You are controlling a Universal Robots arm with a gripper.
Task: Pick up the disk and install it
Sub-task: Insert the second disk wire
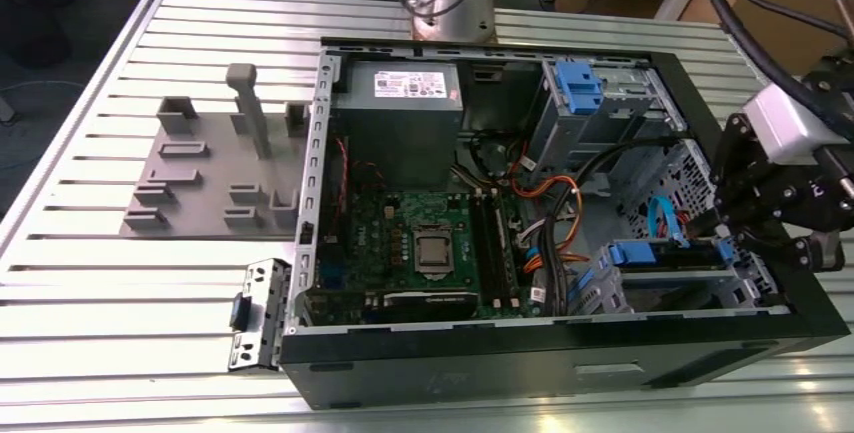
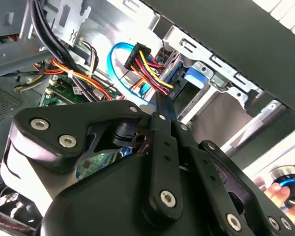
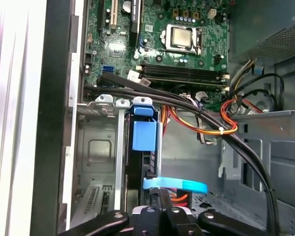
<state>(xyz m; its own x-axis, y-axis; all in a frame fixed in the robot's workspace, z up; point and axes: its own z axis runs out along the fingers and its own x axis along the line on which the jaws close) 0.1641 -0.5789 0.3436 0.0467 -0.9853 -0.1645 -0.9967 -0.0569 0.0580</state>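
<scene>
**A:** Nearest us?

**B:** The open computer case [image 1: 534, 368], flat on the slatted table [image 1: 80, 293]. The arm hangs at the case's near corner on the exterior view's right. In the first wrist view the claw [image 3: 160, 196] looks pinched narrow, with nothing between its tips, and it points at the end of the disk [image 3: 143, 135].

**A:** So the disk isn't being carried?

**B:** No. It stands on edge in the metal bay at that corner, with the blue bracket facing up. My guess is that it is already seated, since the plugs reach its end.

**A:** What crowds the spot?

**B:** A flat blue cable [image 3: 174, 185] loops right across the claw's tips. A bundle of red, yellow and black wires [image 2: 147, 71] runs to the same end. Thick black cables [image 3: 196, 115] cross just past the bay, so there is little room to work.

**A:** Farther in?

**B:** The green circuit board [image 1: 427, 243] lies mid-case. Beyond it are a grey box with a white sticker [image 1: 398, 103] and a second bay with a blue latch [image 1: 577, 83].

**A:** Outside the case?

**B:** A grey moulded tray [image 1: 200, 173] sits right beside it on the exterior view's left. The arm's base [image 1: 454, 3] is at the far edge.
</scene>
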